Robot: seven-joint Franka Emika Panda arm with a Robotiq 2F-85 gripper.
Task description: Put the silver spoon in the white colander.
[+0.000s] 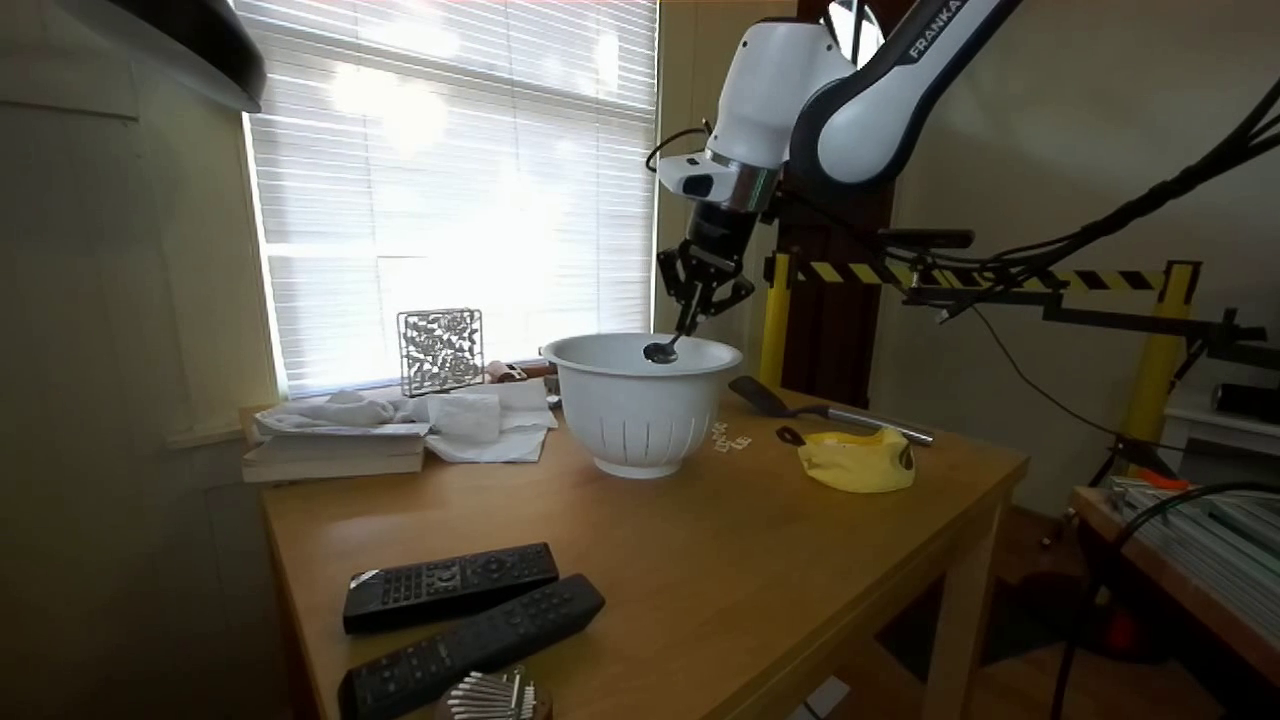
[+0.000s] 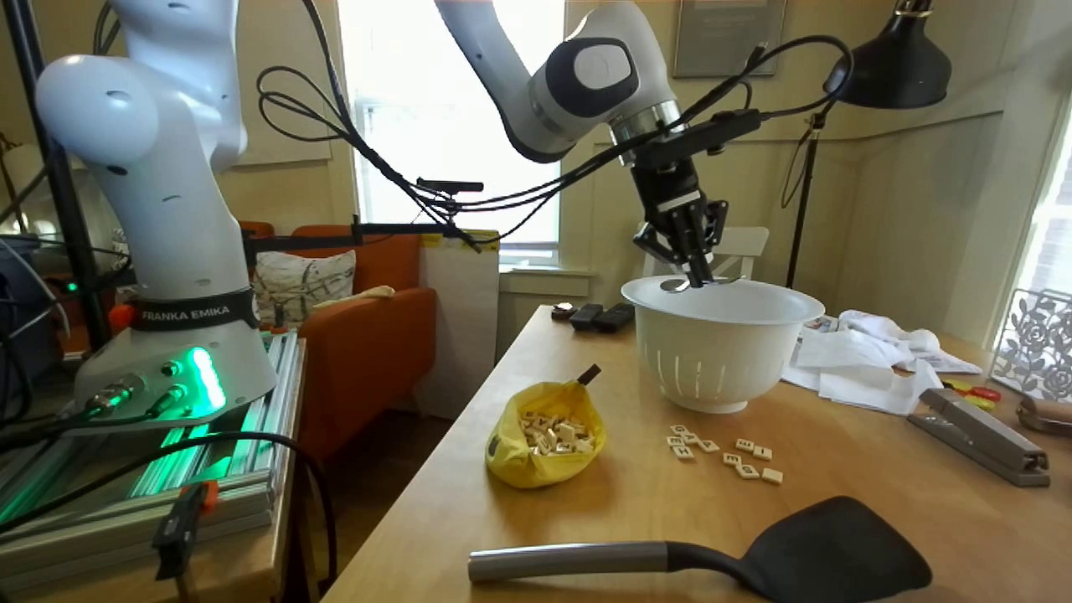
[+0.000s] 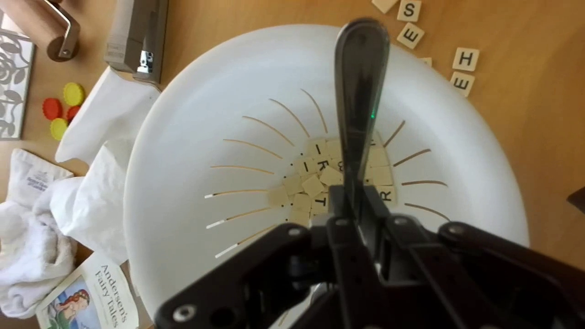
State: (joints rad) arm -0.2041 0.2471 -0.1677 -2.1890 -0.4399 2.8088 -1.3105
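Nearest the camera in an exterior view, note a metal-tined object (image 1: 495, 697) on the wooden surface (image 1: 700, 570), cut off by the frame. From the left, find a thick book (image 1: 335, 460) with white cloth (image 1: 345, 410) on top, then an openwork metal panel (image 1: 440, 350) standing on edge, then a black remote (image 1: 450, 585) beside a second remote (image 1: 472, 648). Farther right, come to the white colander (image 1: 620, 400), upright and slotted, with lettered tiles (image 3: 313, 185) on its floor in the wrist view. At its mouth see the silver spoon (image 1: 660, 352), within the rim's outline in both exterior views; cannot tell exactly how high. Find the jaws pinched together on the narrow part of the handle, with the handle's end projecting past them. Beyond, spot loose tiles (image 1: 741, 442) beside the colander, a black-bladed spatula (image 1: 850, 417) lying flat, and a yellow pouch (image 1: 857, 465) holding more tiles (image 2: 557, 434) in an exterior view.
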